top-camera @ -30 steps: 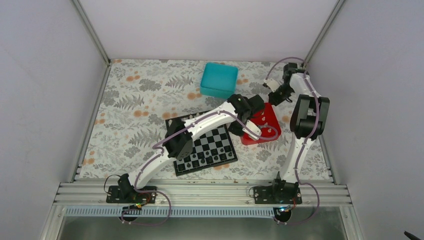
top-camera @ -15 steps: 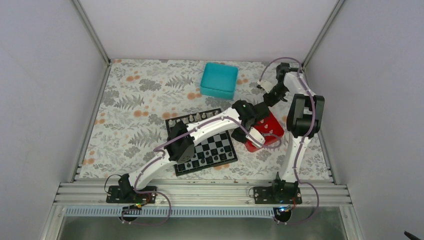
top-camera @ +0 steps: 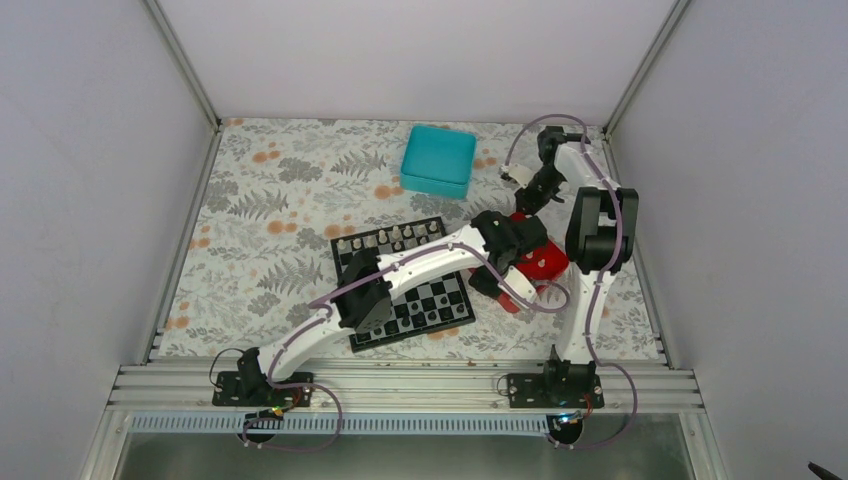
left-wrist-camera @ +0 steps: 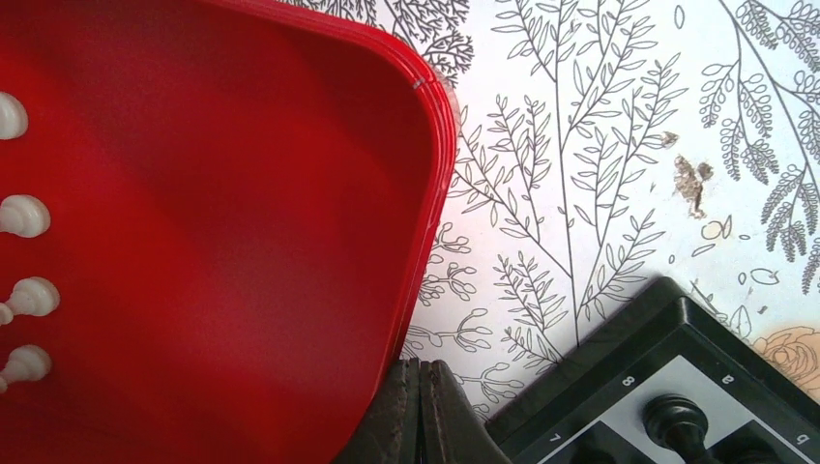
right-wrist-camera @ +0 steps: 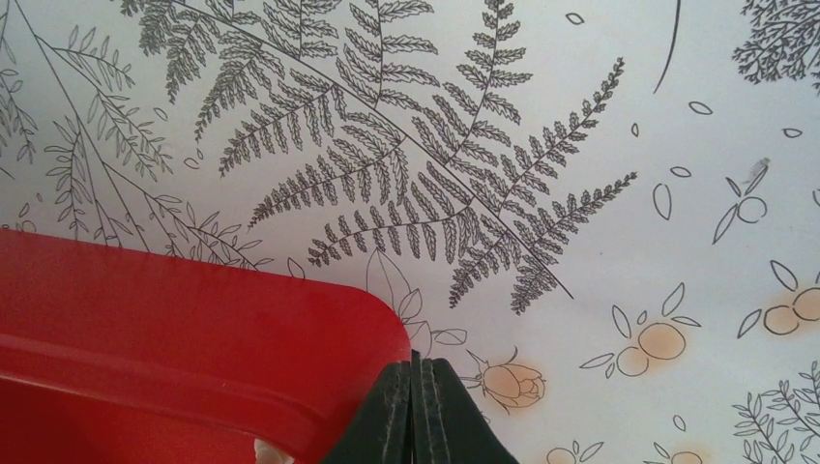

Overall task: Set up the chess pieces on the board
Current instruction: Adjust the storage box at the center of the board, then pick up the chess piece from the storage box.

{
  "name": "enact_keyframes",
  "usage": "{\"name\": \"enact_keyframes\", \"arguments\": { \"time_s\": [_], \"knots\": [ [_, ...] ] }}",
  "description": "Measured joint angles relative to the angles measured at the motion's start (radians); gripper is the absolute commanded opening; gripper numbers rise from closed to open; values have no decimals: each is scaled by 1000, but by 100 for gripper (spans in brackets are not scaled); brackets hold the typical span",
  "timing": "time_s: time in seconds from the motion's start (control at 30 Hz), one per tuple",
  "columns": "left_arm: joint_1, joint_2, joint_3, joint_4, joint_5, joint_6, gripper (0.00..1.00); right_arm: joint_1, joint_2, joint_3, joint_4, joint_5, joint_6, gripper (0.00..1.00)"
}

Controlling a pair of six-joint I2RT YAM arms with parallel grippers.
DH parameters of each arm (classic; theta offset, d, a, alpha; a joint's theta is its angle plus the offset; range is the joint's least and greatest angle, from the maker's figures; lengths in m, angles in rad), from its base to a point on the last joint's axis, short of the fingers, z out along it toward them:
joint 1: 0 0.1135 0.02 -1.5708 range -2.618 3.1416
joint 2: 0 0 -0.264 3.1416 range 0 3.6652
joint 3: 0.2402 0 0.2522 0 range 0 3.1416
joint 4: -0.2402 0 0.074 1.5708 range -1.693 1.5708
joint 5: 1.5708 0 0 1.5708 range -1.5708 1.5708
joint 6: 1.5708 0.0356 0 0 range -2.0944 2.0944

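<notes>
**A:** Where were the small white plastic chess pieces (left-wrist-camera: 21, 217)?

**B:** Four sat in the red square plastic tray (left-wrist-camera: 242, 193), just beside the black-and-grey checkered board (top-camera: 435, 300) on the floral counter (right-wrist-camera: 580, 145).

**A:** And the left hand (left-wrist-camera: 418, 411) and right hand (right-wrist-camera: 414, 406)?

**B:** Both were clenched, tips at the tray's rim.

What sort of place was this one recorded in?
Most likely a robotics lab test cell: plain white wall panels in metal framing enclose a floral-clothed table, and two robot arms are bolted to an aluminium rail at its near edge.
</notes>
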Motion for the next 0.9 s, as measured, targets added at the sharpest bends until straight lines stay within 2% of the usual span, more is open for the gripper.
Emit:
{"name": "enact_keyframes", "arguments": {
  "time_s": [0.17, 0.33, 0.53, 0.57, 0.6, 0.73, 0.83, 0.9],
  "knots": [
    [-4, -21, -19, 4, -4, -1, 2, 0, -1, 0, 3, 1, 0, 4],
    [-4, -96, -104, 6, -48, -3, 2, -2, -26, 10, 3, 21, 4, 4],
    [-3, -205, -168, 0, -119, -5, 3, -15, -154, 11, -6, 47, 5, 9],
    [-2, -224, -167, 0, -130, -7, 5, -16, -179, 8, -8, 49, 6, 10],
    [2, -239, -159, -3, -142, -10, 14, -18, -209, 0, -8, 52, 6, 12],
    [26, -284, -77, -1, -190, -25, 72, -20, -329, -67, -17, 56, -2, 30],
    [80, -331, -55, 17, -219, -36, 95, -6, -403, -157, -24, 59, -31, 39],
    [138, -368, -55, 30, -236, -43, 100, 16, -443, -235, -24, 61, -53, 40]
  ]
}}
